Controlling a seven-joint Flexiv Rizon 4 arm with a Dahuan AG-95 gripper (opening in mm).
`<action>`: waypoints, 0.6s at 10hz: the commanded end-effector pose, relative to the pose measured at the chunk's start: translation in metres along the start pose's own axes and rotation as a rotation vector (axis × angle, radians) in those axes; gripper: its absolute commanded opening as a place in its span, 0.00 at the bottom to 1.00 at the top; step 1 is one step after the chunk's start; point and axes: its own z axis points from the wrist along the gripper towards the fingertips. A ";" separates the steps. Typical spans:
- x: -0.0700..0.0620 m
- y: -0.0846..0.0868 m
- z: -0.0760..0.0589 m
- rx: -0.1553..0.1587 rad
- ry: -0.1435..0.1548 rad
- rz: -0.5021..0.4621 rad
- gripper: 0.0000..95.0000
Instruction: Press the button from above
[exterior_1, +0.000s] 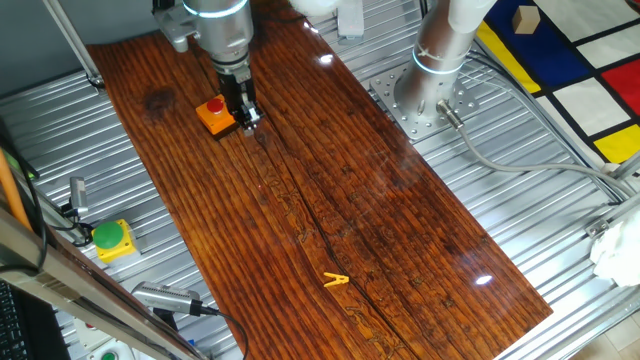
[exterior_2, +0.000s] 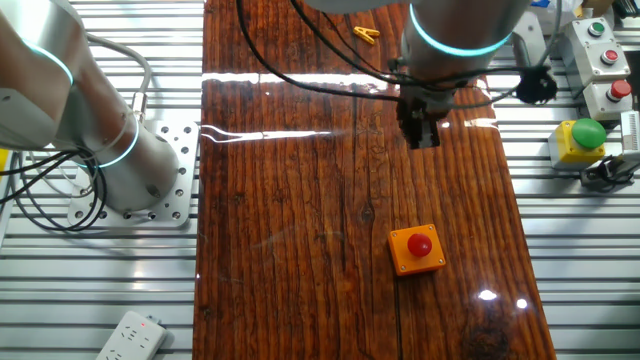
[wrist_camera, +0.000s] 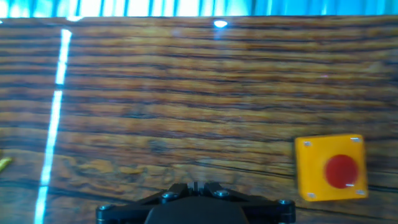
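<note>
In one fixed view, the small round red button on its square orange box (exterior_1: 214, 112) sits near the far end of the long dark brown striped wooden tabletop (exterior_1: 380, 230), and the black end effector (exterior_1: 245, 115) hangs just beside it, on its right. From here they look close together, but I cannot tell how high the end effector is. To do this step well, I think the arm should slide over until it is right above the red cap, then go straight down and push gently in the middle. In the other fixed view, the end effector (exterior_2: 424, 135) is up off the wood and apart from the button (exterior_2: 418, 246), so it has some way to go. A green round button on a yellow box (exterior_2: 577, 140) sits off the wood on the ribbed grey metal bench (exterior_2: 570, 250); it is not the one to press. A small yellow clip (exterior_2: 366, 34) lies at the far end. In the hand view, the button (wrist_camera: 341, 169) shows at the lower right, not in the middle, so the arm needs to shift toward it. The end effector is closed. The wood is shiny with bright light spots.
</note>
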 end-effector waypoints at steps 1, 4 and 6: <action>0.003 -0.033 -0.004 0.178 0.002 0.262 0.00; 0.019 -0.098 -0.013 0.146 0.005 0.293 0.00; 0.020 -0.107 -0.010 0.139 0.009 0.271 0.00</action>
